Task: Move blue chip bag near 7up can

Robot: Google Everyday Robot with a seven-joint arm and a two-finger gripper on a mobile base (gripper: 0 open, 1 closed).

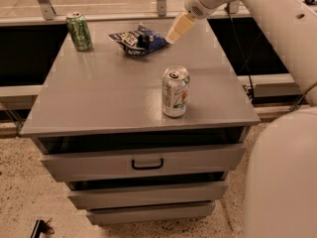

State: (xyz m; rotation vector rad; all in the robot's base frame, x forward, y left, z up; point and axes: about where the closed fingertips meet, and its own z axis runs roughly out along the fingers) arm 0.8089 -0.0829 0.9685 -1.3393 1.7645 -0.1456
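Note:
The blue chip bag [139, 40] lies flat at the back middle of the grey cabinet top [104, 93], dark blue foil with a white and black label. The 7up can [175, 91] stands upright near the front right, silver-white with pale green lettering and an orange-red spot. My gripper [175, 29] hangs from the white arm at the upper right, its cream fingers pointing down-left just beside the bag's right edge, well behind the 7up can. It holds nothing.
An all-green can [79, 31] stands at the back left corner. The cabinet has drawers [147, 162] below. A window ledge [99, 18] runs behind. The robot's white body [282, 177] fills the lower right.

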